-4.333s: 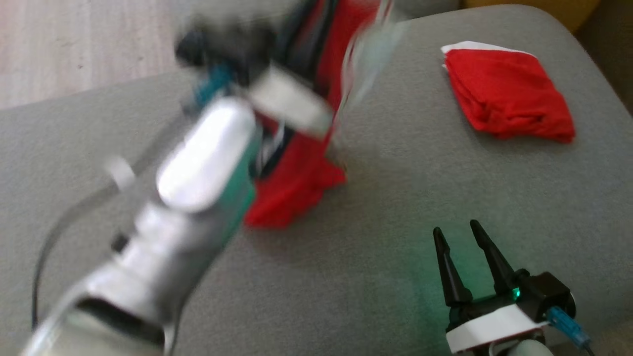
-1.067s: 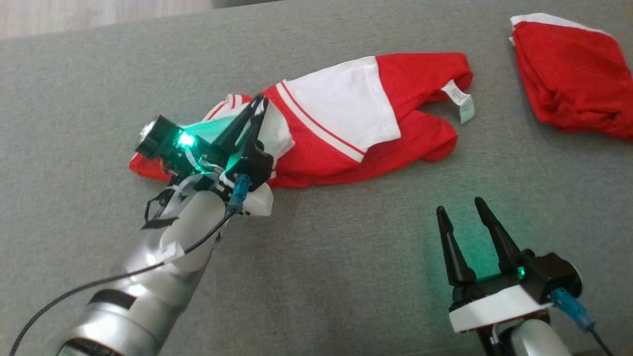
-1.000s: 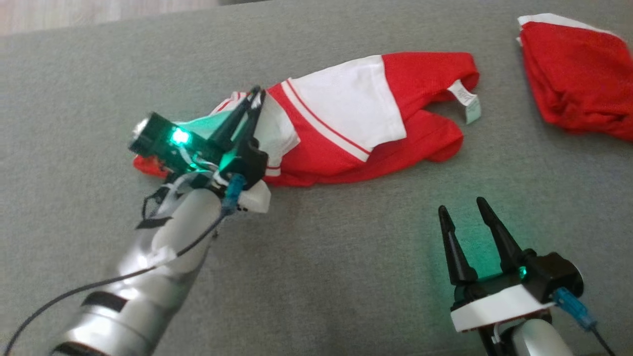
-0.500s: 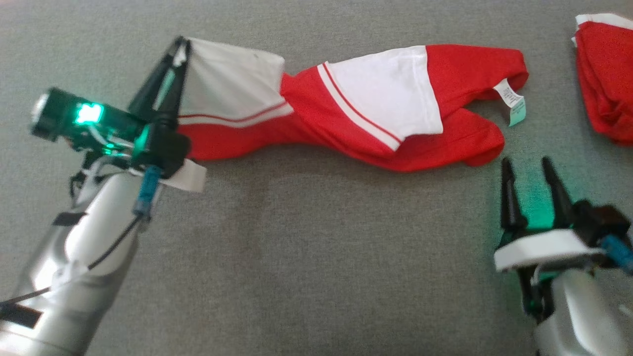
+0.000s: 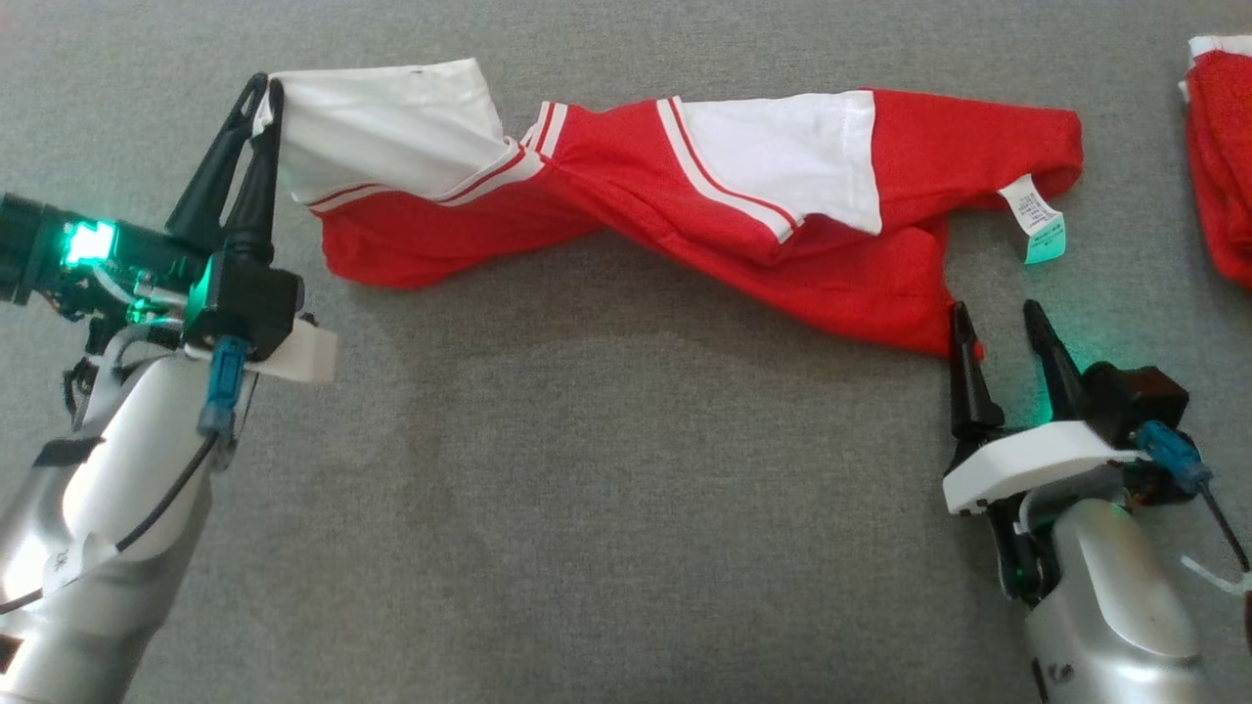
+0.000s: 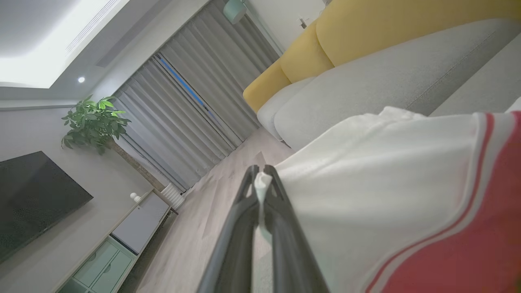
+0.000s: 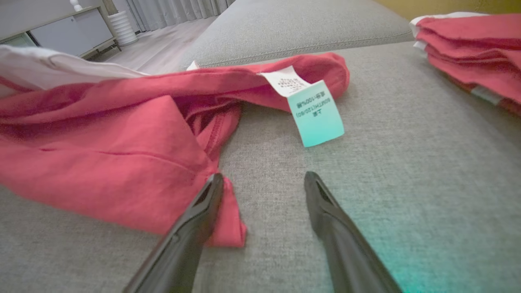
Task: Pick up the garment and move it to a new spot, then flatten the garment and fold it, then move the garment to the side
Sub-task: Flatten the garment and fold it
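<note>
A red and white garment (image 5: 724,205) lies stretched and twisted across the grey cushion (image 5: 587,489). My left gripper (image 5: 262,90) is shut on its white left corner (image 6: 260,183), holding that end up. The white panel (image 6: 378,195) and red stripes fill the right of the left wrist view. My right gripper (image 5: 993,318) stands open at the garment's lower right corner (image 7: 228,219); its left finger (image 7: 203,203) touches the red hem while the right finger (image 7: 321,203) rests over bare cushion. A white and teal label (image 7: 309,108) hangs from the garment's right end.
A second red garment (image 5: 1218,156), folded, lies at the right edge of the cushion, also seen as a red stack (image 7: 472,53). Beyond the cushion are a yellow sofa back (image 6: 386,32), wooden floor (image 6: 195,228) and a cabinet (image 6: 138,224).
My left gripper has pulled the white corner out to the left, stretching the garment. My right gripper has moved up to the garment's lower right corner. The head camera has shifted.
</note>
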Robot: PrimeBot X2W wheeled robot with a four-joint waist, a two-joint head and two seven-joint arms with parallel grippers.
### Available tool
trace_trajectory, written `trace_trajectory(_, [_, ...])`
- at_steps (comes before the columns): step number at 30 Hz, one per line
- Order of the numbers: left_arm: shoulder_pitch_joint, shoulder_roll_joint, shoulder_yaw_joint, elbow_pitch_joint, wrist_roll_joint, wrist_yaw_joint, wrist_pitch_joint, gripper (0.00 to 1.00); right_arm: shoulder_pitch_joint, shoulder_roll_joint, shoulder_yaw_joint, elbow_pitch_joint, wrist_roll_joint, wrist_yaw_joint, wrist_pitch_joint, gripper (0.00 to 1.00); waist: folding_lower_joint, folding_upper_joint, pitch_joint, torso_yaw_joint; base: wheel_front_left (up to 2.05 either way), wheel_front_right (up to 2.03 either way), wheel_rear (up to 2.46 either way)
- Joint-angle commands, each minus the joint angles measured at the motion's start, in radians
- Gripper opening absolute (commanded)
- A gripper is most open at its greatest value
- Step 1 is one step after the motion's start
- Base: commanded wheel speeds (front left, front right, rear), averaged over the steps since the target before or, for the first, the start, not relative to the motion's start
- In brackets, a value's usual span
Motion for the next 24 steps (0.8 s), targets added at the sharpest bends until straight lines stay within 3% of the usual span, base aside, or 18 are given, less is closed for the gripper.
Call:
trace_trajectory(1, [-0.024, 0.052, 0.051, -0.026, -0.011, 0.01, -0.005, 0.0, -0.008, -0.002, 0.037, -0.016, 0.01, -0.002, -0.011, 1.0, 0.0, 0.0, 0.001, 0.003, 0.0, 0.0, 0.0])
trace_trajectory(14, [-0.01, 0.055, 0.04, -0.016, -0.025, 0.016, -0.005, 0.0, -0.001, -0.029, 0.152, -0.001, 0.058, -0.002, -0.011, 1.0, 0.0, 0.0, -0.01, 0.013, 0.0, 0.0, 0.0])
trace_trajectory(15, [-0.01, 0.054, 0.038, -0.016, -0.026, 0.015, -0.005, 0.0, -0.003, -0.032, 0.155, 0.002, 0.06, -0.002, -0.011, 0.94, 0.0, 0.0, -0.011, 0.014, 0.0, 0.0, 0.0])
trace_trajectory(18, [-0.009, 0.051, 0.033, -0.014, -0.03, 0.014, -0.005, 0.0, -0.01, -0.044, 0.172, 0.013, 0.058, -0.002, -0.011, 0.11, 0.0, 0.0, -0.017, 0.02, 0.0, 0.0, 0.0])
trace_trajectory(19, [-0.008, 0.051, 0.031, -0.013, -0.032, 0.013, -0.005, 0.0, -0.012, -0.047, 0.175, 0.016, 0.058, -0.002, -0.011, 0.0, 0.0, 0.0, -0.021, 0.021, 0.0, 0.0, 0.0])
trace_trajectory(24, [-0.001, 0.053, 0.027, -0.016, -0.039, 0.014, -0.005, 0.0, -0.014, -0.062, 0.17, -0.02, 0.049, -0.002, -0.011, 0.0, 0.0, 0.0, -0.044, 0.019, 0.0, 0.0, 0.0])
